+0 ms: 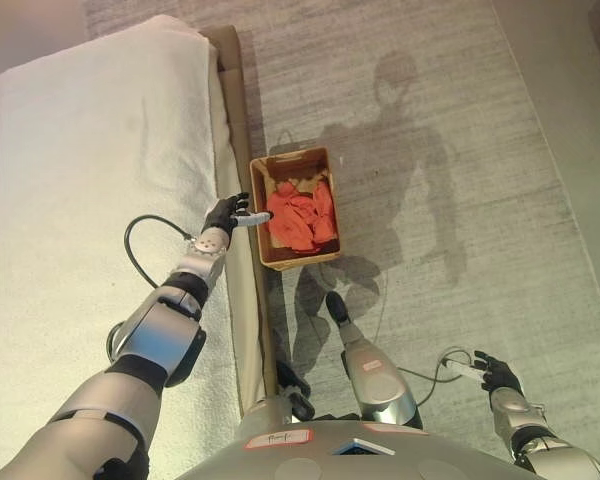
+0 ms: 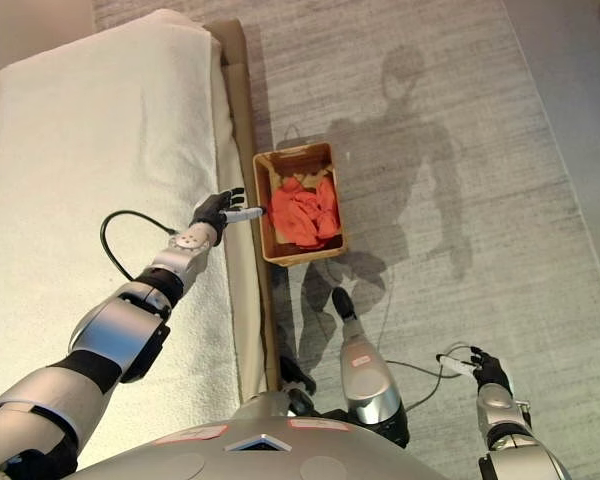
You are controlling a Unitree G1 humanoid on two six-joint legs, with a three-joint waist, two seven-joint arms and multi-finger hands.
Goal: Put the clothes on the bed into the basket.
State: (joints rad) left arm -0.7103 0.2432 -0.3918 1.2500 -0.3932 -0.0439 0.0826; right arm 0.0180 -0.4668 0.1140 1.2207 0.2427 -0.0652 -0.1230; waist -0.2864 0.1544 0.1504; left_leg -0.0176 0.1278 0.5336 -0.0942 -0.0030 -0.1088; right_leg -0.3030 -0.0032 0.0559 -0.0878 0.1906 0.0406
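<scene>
Crumpled orange clothes [image 1: 300,217] filled a rectangular woven basket [image 1: 263,188] at frame centre, on ribbed grey carpet [image 1: 460,120] beside the white-quilted bed [image 1: 90,180]. The left hand [image 1: 227,215] hovered at the basket's rim, fingers loosely spread, holding nothing; the right hand [image 1: 500,376] hung relaxed at lower right.
</scene>
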